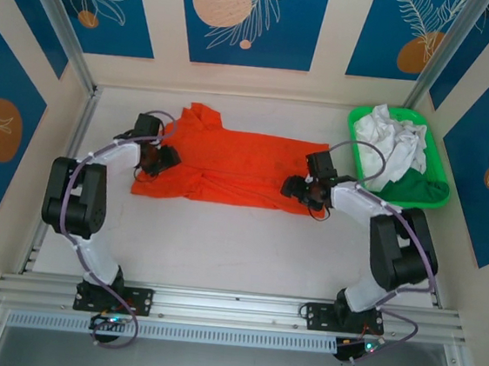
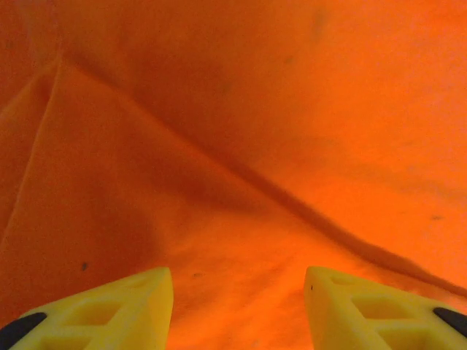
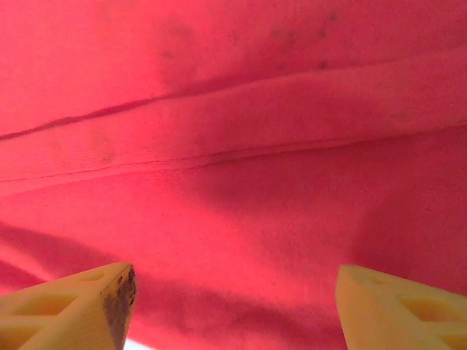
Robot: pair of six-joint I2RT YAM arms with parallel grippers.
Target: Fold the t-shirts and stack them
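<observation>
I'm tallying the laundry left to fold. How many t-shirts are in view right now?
2. The orange-red t-shirt lies spread on the table; the white t-shirt sits crumpled in the green tray at the far right. That heap may hide more.

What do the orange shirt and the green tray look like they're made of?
Orange t-shirt: soft matte cloth, likely cotton knit; it creases and shows stitched seams. Green tray: probably rigid plastic; smooth, evenly coloured, with a moulded rim.
</observation>
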